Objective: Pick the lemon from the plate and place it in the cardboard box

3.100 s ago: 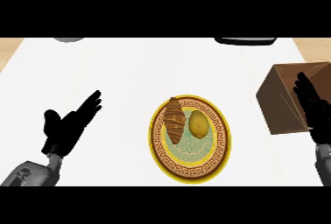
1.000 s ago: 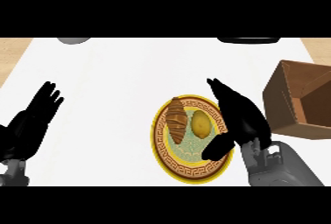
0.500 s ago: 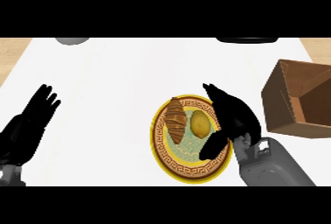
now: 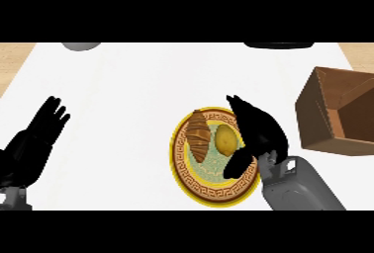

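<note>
Reach step: right hand [image 4: 257,132] open beside lemon [image 4: 227,139] on plate [image 4: 191,181]; next, closing round it. Left hand [image 4: 34,143] open, resting.

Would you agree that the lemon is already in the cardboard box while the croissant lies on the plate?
Not quite: the head view shows the lemon on the plate, beside the croissant. The cardboard box shows nothing inside, and the right hand is open beside the lemon.

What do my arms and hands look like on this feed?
Both hands are plain matt black: the left hand and the right hand. The right forearm is a smooth grey casing with a jointed wrist. No cables or markings show.
</note>
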`<action>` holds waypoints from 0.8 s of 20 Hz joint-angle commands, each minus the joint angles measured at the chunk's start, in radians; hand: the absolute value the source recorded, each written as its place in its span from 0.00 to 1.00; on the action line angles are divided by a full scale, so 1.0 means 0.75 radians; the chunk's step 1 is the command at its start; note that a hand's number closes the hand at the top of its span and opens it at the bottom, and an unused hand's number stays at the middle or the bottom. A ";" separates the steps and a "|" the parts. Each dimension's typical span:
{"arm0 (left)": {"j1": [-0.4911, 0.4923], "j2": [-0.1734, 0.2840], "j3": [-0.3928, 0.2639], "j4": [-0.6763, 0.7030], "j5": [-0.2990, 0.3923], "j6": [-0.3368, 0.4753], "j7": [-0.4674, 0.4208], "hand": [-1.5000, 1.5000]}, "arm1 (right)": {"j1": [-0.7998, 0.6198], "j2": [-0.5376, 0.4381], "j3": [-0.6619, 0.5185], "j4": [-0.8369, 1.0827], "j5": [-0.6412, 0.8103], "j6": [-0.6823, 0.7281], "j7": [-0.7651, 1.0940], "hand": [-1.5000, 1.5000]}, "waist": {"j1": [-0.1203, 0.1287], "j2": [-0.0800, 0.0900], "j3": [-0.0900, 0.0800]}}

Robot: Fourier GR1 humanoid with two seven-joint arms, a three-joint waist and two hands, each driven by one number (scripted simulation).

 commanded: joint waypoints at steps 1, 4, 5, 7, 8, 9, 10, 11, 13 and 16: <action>-0.082 -0.006 0.046 0.039 0.006 -0.034 0.057 0.50 | 0.035 0.074 0.059 0.043 0.121 -0.011 0.050 0.00 | -0.003 0.001 0.000; 0.005 -0.057 0.029 -0.016 -0.057 -0.018 0.032 0.50 | -0.048 0.082 -0.036 0.081 0.105 0.099 0.047 0.00 | 0.001 0.000 0.000; -0.012 -0.005 0.094 0.006 0.003 -0.078 0.042 0.50 | -0.015 0.092 0.004 0.067 0.140 0.083 0.083 0.00 | 0.000 0.000 0.000; 0.027 -0.067 0.023 0.016 -0.070 -0.063 -0.023 0.50 | -0.038 0.150 0.033 0.147 0.176 0.067 0.092 0.00 | 0.003 0.001 0.000; 0.038 0.012 0.109 0.027 0.005 -0.140 -0.003 0.50 | -0.097 0.188 0.009 0.117 0.149 0.129 0.188 0.00 | 0.006 0.000 -0.001; 0.029 -0.026 0.082 -0.003 -0.033 -0.104 0.010 0.50 | -0.121 0.145 -0.064 0.204 0.138 0.126 0.071 0.00 | 0.006 0.001 0.000; 0.008 -0.061 0.073 0.021 -0.047 -0.085 -0.001 0.50 | 0.017 0.166 0.051 0.142 0.208 0.064 0.067 0.00 | -0.001 0.000 0.000; -0.100 -0.021 0.113 0.042 -0.017 -0.089 0.065 0.50 | -0.067 0.119 -0.061 0.121 0.139 0.170 0.080 0.00 | -0.006 0.001 0.000; -0.054 -0.093 0.045 -0.018 -0.099 -0.020 0.069 0.50 | -0.095 0.182 -0.064 0.161 0.174 0.152 0.111 0.00 | -0.001 0.000 0.000; -0.005 -0.104 0.039 -0.121 -0.113 -0.002 0.121 0.50 | -0.099 0.184 -0.082 0.309 0.231 0.088 0.005 0.00 | 0.006 0.001 0.001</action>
